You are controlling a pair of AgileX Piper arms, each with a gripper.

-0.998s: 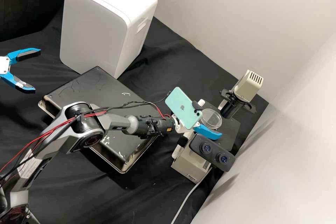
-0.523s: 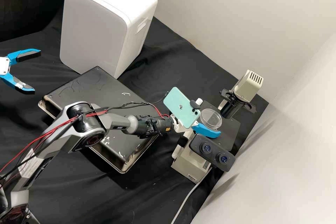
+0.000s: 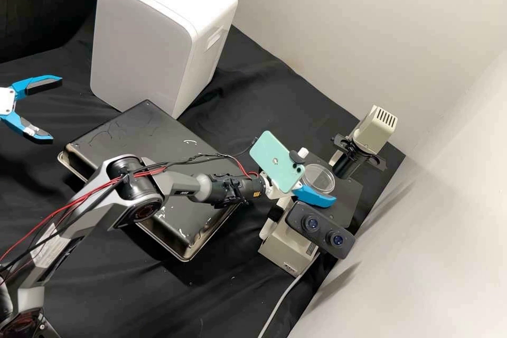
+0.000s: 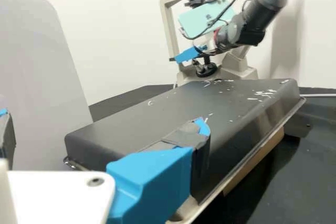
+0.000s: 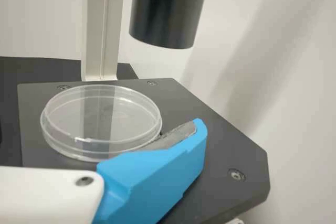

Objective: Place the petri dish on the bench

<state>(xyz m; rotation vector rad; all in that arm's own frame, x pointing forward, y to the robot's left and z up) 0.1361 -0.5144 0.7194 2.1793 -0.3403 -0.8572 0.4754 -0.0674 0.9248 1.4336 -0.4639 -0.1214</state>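
Note:
A clear round petri dish [image 3: 318, 178] [image 5: 100, 120] rests flat on the black stage [image 3: 348, 190] [image 5: 210, 145] of a microscope at the bench's right end. My right gripper [image 3: 316, 184] [image 5: 100, 132] is open at stage level, and one blue finger [image 5: 157, 177] lies against the dish's rim. Its other finger is hidden. A mint-green phone [image 3: 276, 161] on that wrist covers part of the gripper in the high view. My left gripper [image 3: 24, 108] [image 4: 100, 145] hangs open and holds nothing above the black cloth at the far left.
A dark metal tray [image 3: 174, 222] [image 4: 220, 103] lies between the arms under the right forearm. A white box-shaped appliance [image 3: 158, 31] stands at the back. The microscope's eyepieces [image 3: 319, 229] and lamp head [image 3: 375, 127] flank the stage. A white wall runs close on the right.
The right gripper wavered slightly beside the dish and its elbow crept a little toward the microscope. The dish stayed on the stage. The left gripper barely moved.

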